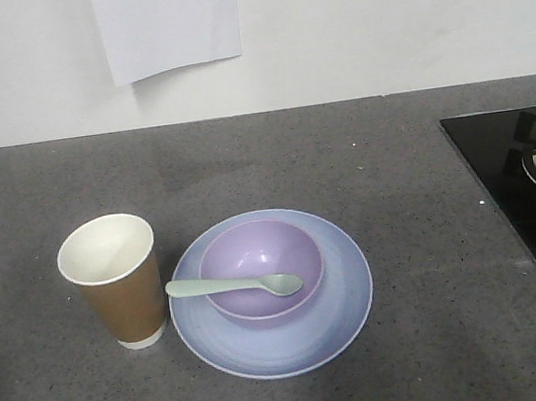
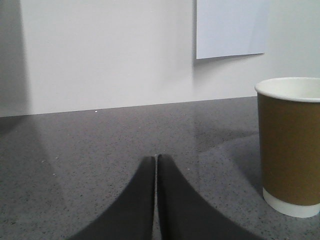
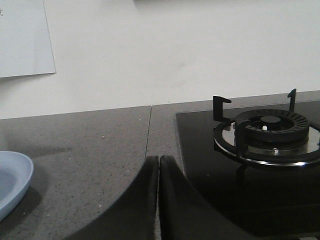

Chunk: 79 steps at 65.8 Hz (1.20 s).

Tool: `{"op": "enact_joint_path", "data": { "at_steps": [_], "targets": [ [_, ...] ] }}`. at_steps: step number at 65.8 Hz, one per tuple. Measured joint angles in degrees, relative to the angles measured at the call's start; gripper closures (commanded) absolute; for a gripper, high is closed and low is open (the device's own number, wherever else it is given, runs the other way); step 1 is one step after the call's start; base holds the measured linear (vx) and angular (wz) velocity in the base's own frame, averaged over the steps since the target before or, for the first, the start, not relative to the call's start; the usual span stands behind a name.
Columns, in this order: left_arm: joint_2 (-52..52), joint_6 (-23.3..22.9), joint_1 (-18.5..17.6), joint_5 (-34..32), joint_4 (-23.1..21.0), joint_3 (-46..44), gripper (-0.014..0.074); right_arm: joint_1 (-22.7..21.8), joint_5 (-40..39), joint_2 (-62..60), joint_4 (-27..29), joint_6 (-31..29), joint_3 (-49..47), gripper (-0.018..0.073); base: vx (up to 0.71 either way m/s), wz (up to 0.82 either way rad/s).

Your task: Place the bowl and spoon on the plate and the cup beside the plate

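**Operator:** Checking the layout from left to right, what is the status?

**Technician:** The left gripper (image 2: 156,159) sits low over the desk (image 1: 432,337) with its jaws pressed together, pinching nothing. The cup (image 1: 113,280) stands upright to its right, just beside the plate (image 1: 345,313) on the plate's left side; whether the cup's base touches the plate rim cannot be told. The bowl (image 1: 256,261) sits upright on the plate, slightly back of centre. The spoon (image 1: 231,285) lies across the bowl, its head inside and its handle projecting over the left rim toward the cup.

**Operator:** And the right side?

**Technician:** The right gripper (image 3: 158,160) has its jaws pressed together as well, empty, over bare desk between the plate edge and the black hob (image 1: 527,198) with its burner (image 3: 267,135).

**Operator:** What remains?

**Technician:** By judgement, the arrangement looks complete. The step in hand is to clear both arms without disturbing it.

**Operator:** Procedure?

**Technician:** Keep both jaws closed. Lift each arm straight up before any sideways travel. On the left, move away from the cup; it is tall, light and likely to tip from a nudge. On the right, avoid sweeping toward the plate rim or the burner's raised supports.
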Motion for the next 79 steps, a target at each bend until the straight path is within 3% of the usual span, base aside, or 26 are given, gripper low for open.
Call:
{"op": "enact_joint_path", "data": {
  "at_steps": [79],
  "targets": [
    [0.00, 0.00, 0.00, 0.02, 0.00, 0.00, 0.0602, -0.25, -0.58, 0.00, -0.06, 0.00, 0.00, 0.0561, 0.00, 0.00]
  ]
}}
